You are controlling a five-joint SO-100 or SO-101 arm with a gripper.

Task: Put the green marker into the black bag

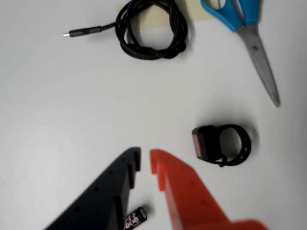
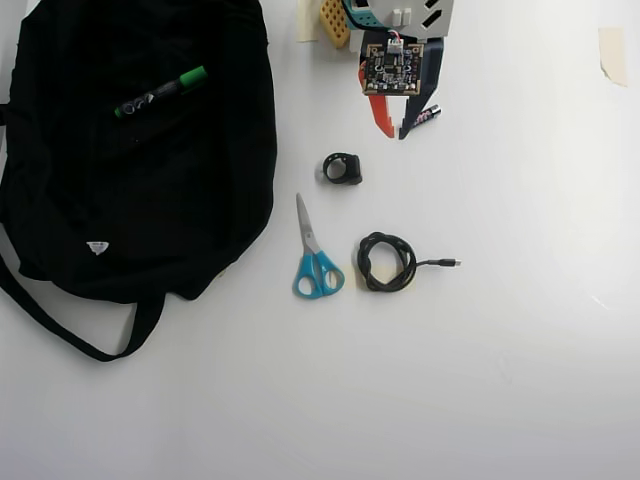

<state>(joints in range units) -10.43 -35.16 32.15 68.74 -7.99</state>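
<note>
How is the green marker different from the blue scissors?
The green marker lies on the black bag; the scissors lie on the bare white table. The marker is a straight black stick with a green cap; the scissors have blue loop handles and pointed grey blades. In the overhead view the marker lies slanted and the scissors nearly upright. Both are long, thin and about equally long.

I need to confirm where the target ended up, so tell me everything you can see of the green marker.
The green marker shows only in the overhead view: a slim black barrel with white print and a bright green cap, apparently plastic. It lies flat and slanted on top of the black bag, cap end pointing up and right, resting on the fabric rather than tucked inside. Only the bag touches it; the claw is far off to the right.
</note>
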